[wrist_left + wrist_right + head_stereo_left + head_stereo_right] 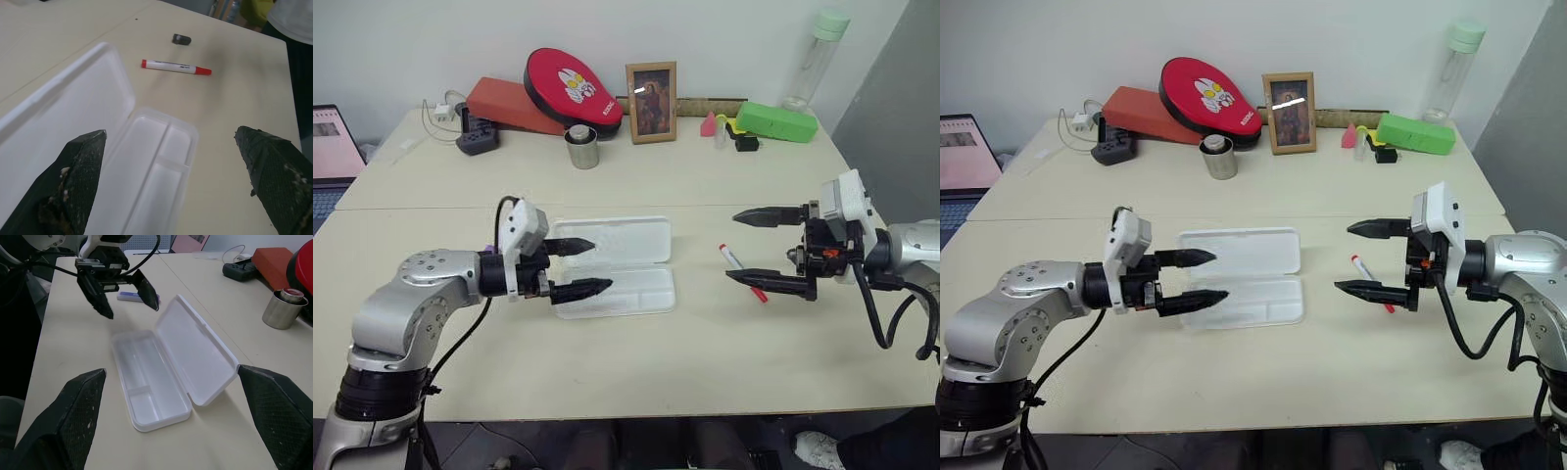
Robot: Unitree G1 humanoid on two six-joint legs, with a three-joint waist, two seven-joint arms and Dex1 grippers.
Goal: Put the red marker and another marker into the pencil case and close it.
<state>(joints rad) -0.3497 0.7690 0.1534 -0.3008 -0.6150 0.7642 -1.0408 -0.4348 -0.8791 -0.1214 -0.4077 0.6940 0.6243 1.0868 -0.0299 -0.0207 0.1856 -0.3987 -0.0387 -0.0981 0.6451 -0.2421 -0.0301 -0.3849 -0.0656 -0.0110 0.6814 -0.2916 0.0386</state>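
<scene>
Pencil case (pixel 617 266) seen lying open at centre frame on the pale, matt surface (pixel 705 186): smooth white plastic, rounded corners, lid folded back flat toward the top of the frame, shallow moulded tray with two dividers toward the bottom. Tray is seen empty.

Left gripper (pixel 579 266) is held at the case's left end, jaws spread wide, nothing between them; black tapered fingers with a rough, pitted texture.

Right gripper (pixel 766 249) is held right of centre, jaws likewise fully apart and empty. Red marker (pixel 743 272), slim white barrel with red cap and red tail, lies on the surface between case and right gripper, clear of the case's right edge. A small dark cap-like piece (pixel 181 39) lies just beyond it in the left wrist view.

Lilac highlighter (pixel 129 295) is seen in the right wrist view, on the surface behind the left gripper, apart from the case.

Open surface is noted below the case down to the lower edge. Clutter is confined to the upper edge: metal cup (pixel 581 147), picture frame (pixel 652 102), green box (pixel 776 122).
</scene>
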